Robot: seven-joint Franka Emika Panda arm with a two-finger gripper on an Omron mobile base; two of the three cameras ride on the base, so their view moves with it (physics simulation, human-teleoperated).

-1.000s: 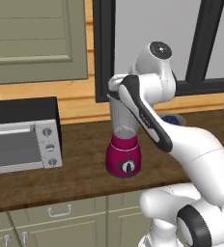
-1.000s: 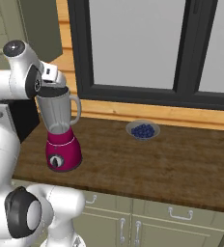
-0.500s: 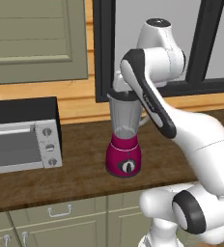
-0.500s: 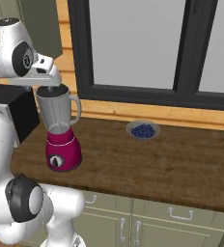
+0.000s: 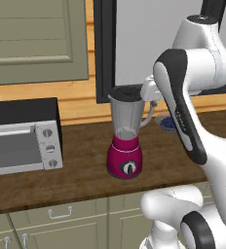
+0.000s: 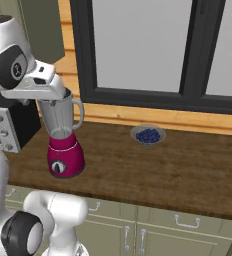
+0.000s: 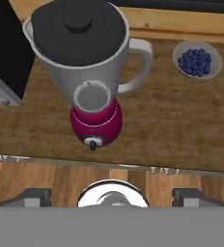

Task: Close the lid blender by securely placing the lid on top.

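Note:
The blender (image 5: 125, 146) stands on the wooden counter, its magenta base (image 7: 95, 123) and dial facing the front edge. The dark round lid (image 7: 77, 26) lies flat on the rim of the clear jar (image 6: 60, 117) and covers its mouth. My gripper (image 7: 112, 197) is open, its two fingertips (image 7: 34, 197) far apart with nothing between them. It hovers in front of the blender, on my side, apart from the lid. From the left base view the hand (image 5: 151, 90) sits just beside the jar's top on the handle side. From the right base view it overlaps the jar's rim (image 6: 53, 87).
A silver toaster oven (image 5: 22, 138) stands left of the blender, close to the jar. A small bowl of blueberries (image 6: 147, 135) sits on the counter (image 6: 188, 170) to the right, near the window sill. Cabinet drawers run below the counter's front edge.
The arm has shifted, carrying the hand slightly toward the jar's handle side at about the same height. The lid stays on the jar; the blender has not moved.

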